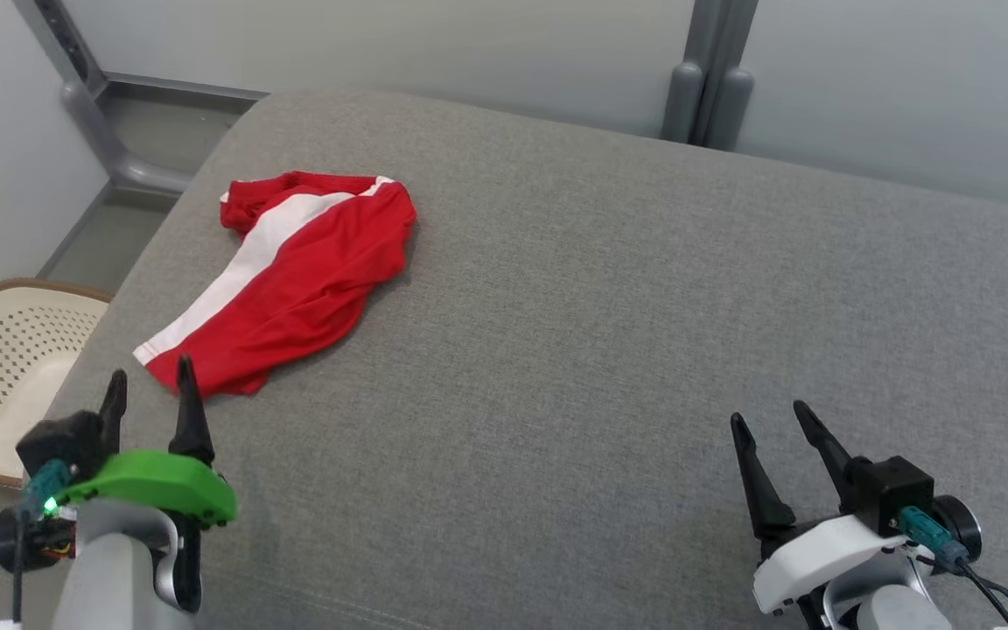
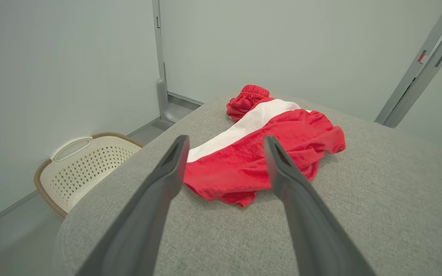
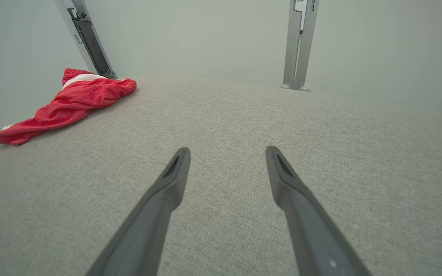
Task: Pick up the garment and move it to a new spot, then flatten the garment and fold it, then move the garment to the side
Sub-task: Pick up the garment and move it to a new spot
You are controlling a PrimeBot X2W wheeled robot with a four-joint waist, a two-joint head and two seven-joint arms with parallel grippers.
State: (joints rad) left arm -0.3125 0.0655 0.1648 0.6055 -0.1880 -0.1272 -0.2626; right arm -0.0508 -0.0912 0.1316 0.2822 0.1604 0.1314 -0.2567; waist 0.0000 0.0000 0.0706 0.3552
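the grey cushion top (image 1: pixel 609 332) lies bare from 12 through 6 o'clock, free for any pass. crumpled red shorts (image 1: pixel 294 271) fill the 10 o'clock part, just ahead of the left gripper (image 1: pixel 150 374). a perforated laundry basket (image 1: pixel 5 367) stands off the edge at 9 o'clock.

The left hand (image 1: pixel 151 369) sat at about 8 o'clock in the head view, its two dark fingers (image 1: pixel 192 420) spread wide and pointing toward 12 o'clock. A green cover (image 1: pixel 154 490) capped its wrist above a pale forearm (image 1: pixel 115 577). The right hand (image 1: pixel 768 413) sat at about 4 o'clock, its fingers equally spread and leaning toward 11 o'clock, with a white cover (image 1: pixel 819 547) on its wrist and a teal plug (image 1: pixel 928 529) on its 3 o'clock side. In the wrist views, each hand's fingers rose toward 12 o'clock, tips well apart.
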